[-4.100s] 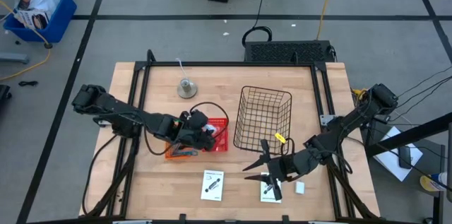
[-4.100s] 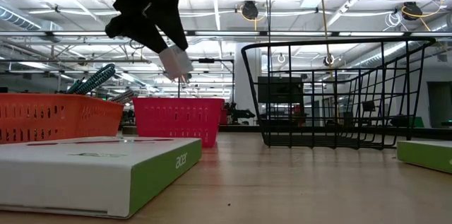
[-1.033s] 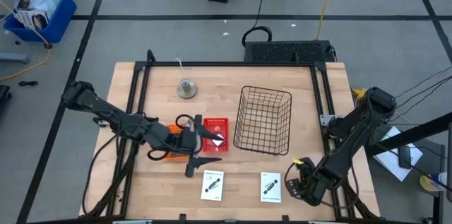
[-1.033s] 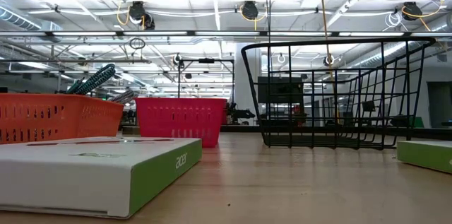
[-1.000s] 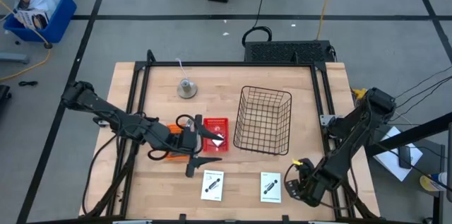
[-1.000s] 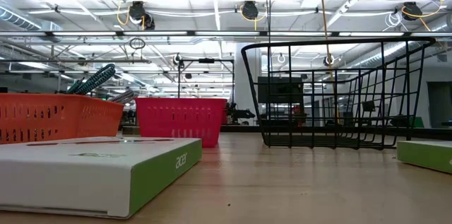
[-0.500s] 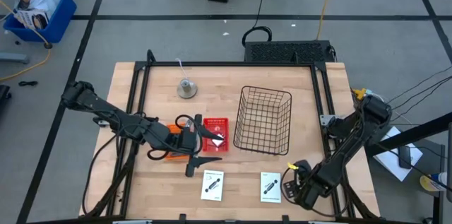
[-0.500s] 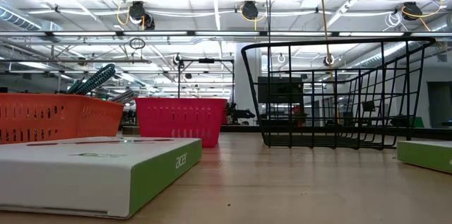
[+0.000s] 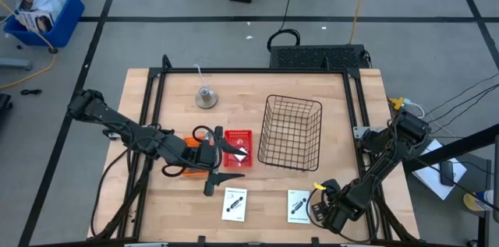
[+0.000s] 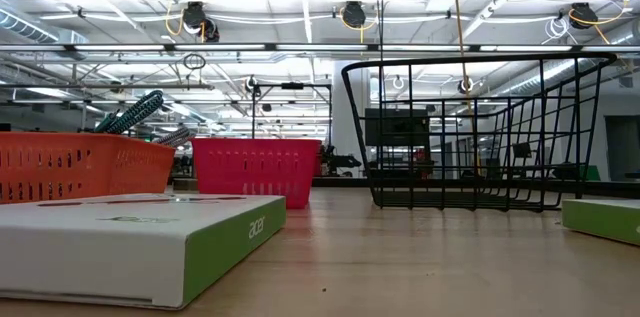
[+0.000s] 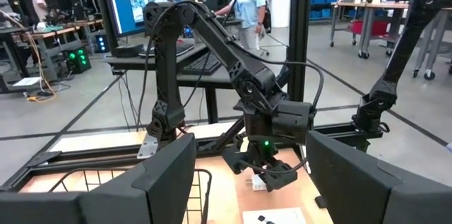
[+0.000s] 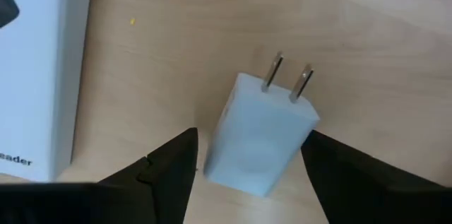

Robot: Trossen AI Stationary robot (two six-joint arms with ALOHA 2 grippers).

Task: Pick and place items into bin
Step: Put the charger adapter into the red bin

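A small white block with two metal prongs lies on the wooden table near its front right corner. My right gripper hangs over it, open, one finger on each side; whether the fingers touch it I cannot tell. In the high view the right gripper hides the block. Two white cards lie flat near the front edge. My left gripper stands open and empty high above the table, to the right of the orange bin. A teal-handled tool sticks up out of that bin.
A red bin with a small white piece inside stands beside the orange one. A black wire basket stands right of centre. A round grey metal bell sits at the back. People walk in the room beyond the table.
My right gripper has come down and moved toward the table's right and near edges, now low and open beside the right card. My left arm has risen and shifted.
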